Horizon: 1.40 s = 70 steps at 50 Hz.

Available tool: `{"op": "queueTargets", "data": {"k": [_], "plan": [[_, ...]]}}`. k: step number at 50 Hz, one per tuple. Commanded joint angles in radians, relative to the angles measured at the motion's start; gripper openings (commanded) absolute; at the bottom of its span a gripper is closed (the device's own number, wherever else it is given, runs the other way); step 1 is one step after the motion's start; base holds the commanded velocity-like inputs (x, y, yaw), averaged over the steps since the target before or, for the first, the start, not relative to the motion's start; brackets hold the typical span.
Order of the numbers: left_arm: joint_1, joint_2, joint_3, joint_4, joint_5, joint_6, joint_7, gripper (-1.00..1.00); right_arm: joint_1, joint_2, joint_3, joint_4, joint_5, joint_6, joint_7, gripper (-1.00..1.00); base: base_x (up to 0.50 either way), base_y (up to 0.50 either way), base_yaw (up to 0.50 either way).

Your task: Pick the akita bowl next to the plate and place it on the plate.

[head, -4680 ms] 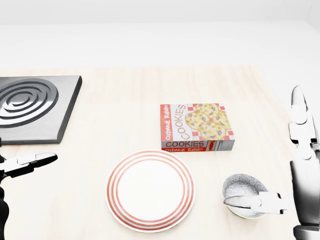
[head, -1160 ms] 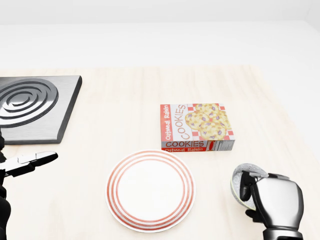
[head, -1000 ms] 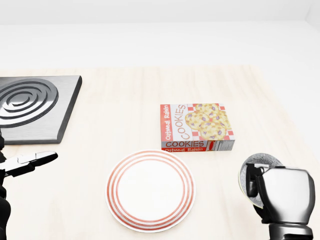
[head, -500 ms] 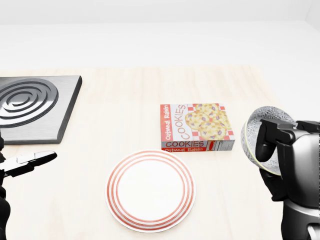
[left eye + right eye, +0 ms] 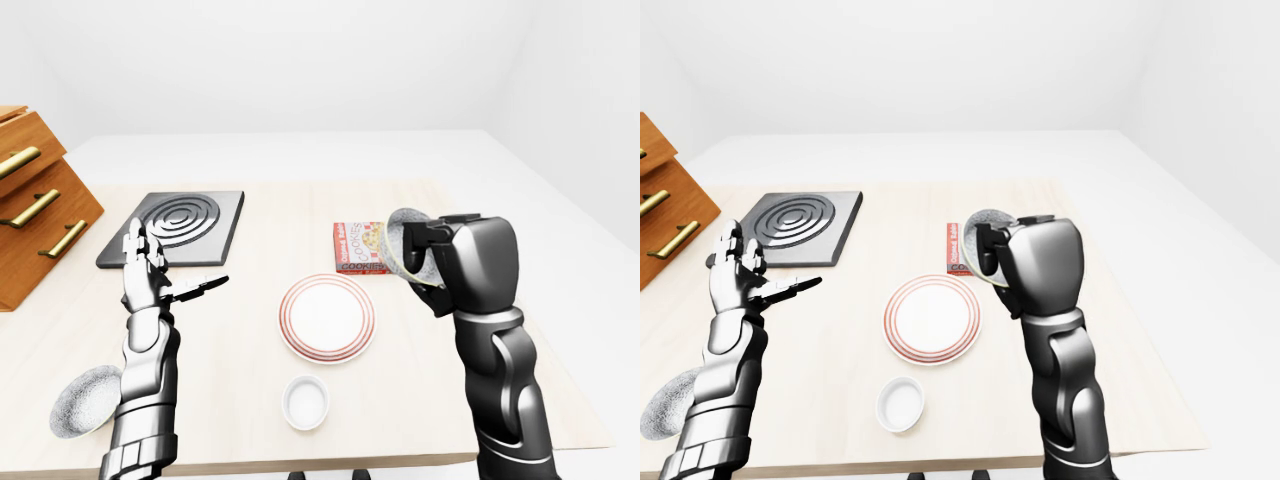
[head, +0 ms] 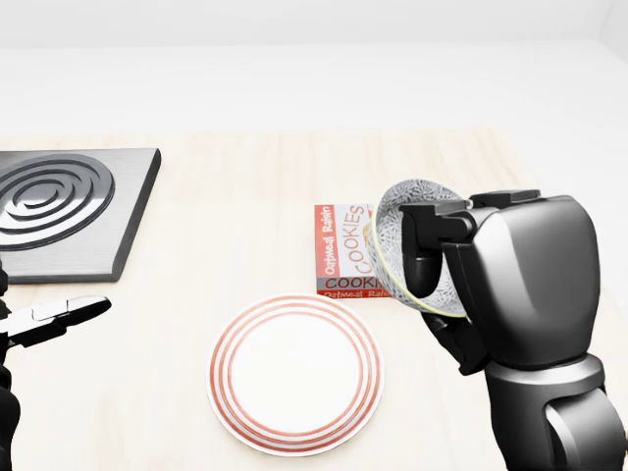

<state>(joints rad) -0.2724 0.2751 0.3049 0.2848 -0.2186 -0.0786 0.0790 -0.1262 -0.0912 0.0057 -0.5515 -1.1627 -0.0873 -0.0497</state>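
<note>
Holding the bowl (image 6: 412, 193) clear of the table (image 6: 226, 226) in the right hand (image 6: 510, 280), with glossy dark-grey metal fingers (image 6: 424, 245) clamped over its rim. Round and shallow, grey with fine pale speckling and a thin greenish edge. Tipped up almost on its side, hollow turned toward 9 o'clock in the head view. Sits at about 2 o'clock from the plate (image 6: 294, 373), apart from it, overlapping the right part of the cookie box (image 6: 339, 250) in that view. Cannot tell how high above the box.

Lying flat on the pale wood-grain table: a round, smooth white plate, bare, ringed with thin red bands near the rim. At 1 o'clock from it, a flat rectangular cardboard box with red-and-white checks, printed biscuits and "COOKIES" in red. At 10 o'clock, well apart, a square brushed-metal hob (image 6: 59, 206) with dark concentric rings.

In the left-eye view, raised at 9 o'clock from the plate: the left hand (image 5: 145, 280), released, silver segmented fingers spread, grasping nothing. At 6 o'clock, near the plate, a small plain white dish (image 5: 305, 400). At 8 o'clock, by the table edge, a second speckled grey bowl (image 5: 88, 400). At 10 o'clock, against the view's left edge, a wooden drawer chest (image 5: 40, 230) with brass bar handles.
</note>
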Motion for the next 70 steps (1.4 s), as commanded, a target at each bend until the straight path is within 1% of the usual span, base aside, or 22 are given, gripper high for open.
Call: {"op": "queueTargets", "data": {"k": [1, 5, 8, 10, 14, 17, 19, 24, 28, 30, 31, 33, 36, 39, 46, 48, 54, 56, 59, 60, 63, 70], "plan": [[-0.003, 0.001, 0.0, 0.005, -0.001, -0.001, -0.001, 1.0, -0.03, 0.028, 0.071, 0.032, -0.022, 0.0, 0.052, -1.0, 0.0, 0.0, 0.0], [-0.001, 0.0, -0.001, -0.002, -0.002, 0.003, 0.001, 1.0, -0.029, 0.025, 0.082, 0.078, -0.047, 0.0, 0.038, -1.0, 0.0, 0.0, 0.0], [-0.005, 0.001, -0.001, 0.012, -0.001, -0.006, -0.001, 1.0, -0.027, 0.024, 0.091, 0.103, -0.07, 0.0, 0.03, -1.0, 0.0, 0.0, 0.0], [-0.001, 0.0, -0.001, -0.002, -0.002, 0.004, 0.002, 1.0, -0.029, 0.026, 0.102, 0.119, -0.083, 0.0, 0.035, -1.0, 0.0, 0.0, 0.0], [-0.001, 0.0, -0.001, -0.002, -0.002, 0.003, 0.001, 1.0, -0.032, 0.027, 0.128, 0.17, -0.121, 0.0, 0.027, -1.0, 0.0, 0.0, 0.0], [-0.005, 0.001, -0.001, 0.013, -0.002, -0.007, -0.002, 1.0, -0.035, 0.023, 0.137, 0.213, -0.159, 0.0, 0.005, -1.0, 0.0, 0.0, 0.0], [-0.002, 0.001, -0.002, 0.001, -0.002, 0.002, 0.001, 1.0, -0.036, 0.023, 0.142, 0.245, -0.18, 0.0, -0.015, -1.0, 0.0, 0.0, 0.0], [-0.005, 0.001, -0.001, 0.007, -0.004, -0.001, -0.001, 1.0, -0.052, 0.024, 0.149, 0.305, -0.216, 0.0, -0.052, -1.0, 0.0, 0.0, 0.0], [0.001, -0.001, -0.001, -0.012, -0.004, 0.013, 0.003, 1.0, -0.061, 0.024, 0.155, 0.338, -0.235, 0.0, -0.077, -1.0, 0.0, 0.0, 0.0], [-0.002, -0.001, 0.0, -0.004, -0.005, 0.008, 0.0, 1.0, -0.059, 0.024, 0.159, 0.342, -0.24, 0.0, -0.081, -1.0, 0.0, 0.0, 0.0], [-0.006, 0.0, 0.0, 0.014, -0.004, -0.004, -0.003, 1.0, -0.059, 0.025, 0.162, 0.348, -0.248, 0.0, -0.09, -1.0, 0.0, 0.0, 0.0], [-0.004, 0.0, -0.001, 0.005, -0.006, 0.002, -0.001, 1.0, -0.06, 0.03, 0.169, 0.35, -0.253, 0.0, -0.089, -1.0, 0.0, 0.0, 0.0], [-0.007, 0.001, -0.001, 0.017, -0.007, -0.007, -0.003, 1.0, -0.057, 0.039, 0.186, 0.361, -0.269, 0.0, -0.099, -1.0, 0.0, 0.0, 0.0], [-0.005, 0.001, -0.002, 0.007, -0.007, 0.0, -0.001, 1.0, -0.059, 0.044, 0.196, 0.383, -0.286, 0.0, -0.121, -1.0, 0.0, 0.0, 0.0], [-0.002, -0.001, -0.002, 0.005, -0.007, -0.001, -0.002, 1.0, -0.061, 0.056, 0.22, 0.426, -0.313, 0.0, -0.159, -1.0, 0.0, 0.0, 0.0], [0.002, -0.001, -0.002, -0.008, -0.007, 0.009, 0.0, 1.0, -0.062, 0.057, 0.225, 0.435, -0.321, 0.0, -0.168, -1.0, 0.0, 0.0, 0.0], [-0.006, -0.001, -0.002, 0.017, -0.005, -0.008, -0.004, 1.0, -0.056, 0.07, 0.257, 0.459, -0.352, 0.0, -0.189, -1.0, 0.0, 0.0, 0.0], [-0.001, -0.001, -0.002, -0.004, -0.007, 0.006, -0.002, 1.0, -0.054, 0.073, 0.264, 0.461, -0.357, 0.0, -0.192, -1.0, 0.0, 0.0, 0.0], [0.0, -0.001, -0.002, -0.005, -0.006, 0.007, -0.002, 1.0, -0.054, 0.073, 0.264, 0.461, -0.357, 0.0, -0.192, -1.0, 0.0, 0.0, 0.0], [-0.003, -0.001, -0.001, 0.007, -0.006, -0.001, -0.005, 1.0, -0.047, 0.076, 0.275, 0.477, -0.37, 0.0, -0.21, -1.0, 0.0, 0.0, 0.0], [0.002, -0.002, -0.002, -0.013, -0.007, 0.012, -0.001, 1.0, -0.045, 0.077, 0.283, 0.492, -0.383, 0.0, -0.225, -1.0, 0.0, 0.0, 0.0], [0.001, -0.002, 0.0, -0.01, -0.005, 0.011, -0.003, 1.0, -0.065, 0.082, 0.288, 0.552, -0.401, 0.0, -0.25, -1.0, 0.0, 0.0, 0.0]]}}
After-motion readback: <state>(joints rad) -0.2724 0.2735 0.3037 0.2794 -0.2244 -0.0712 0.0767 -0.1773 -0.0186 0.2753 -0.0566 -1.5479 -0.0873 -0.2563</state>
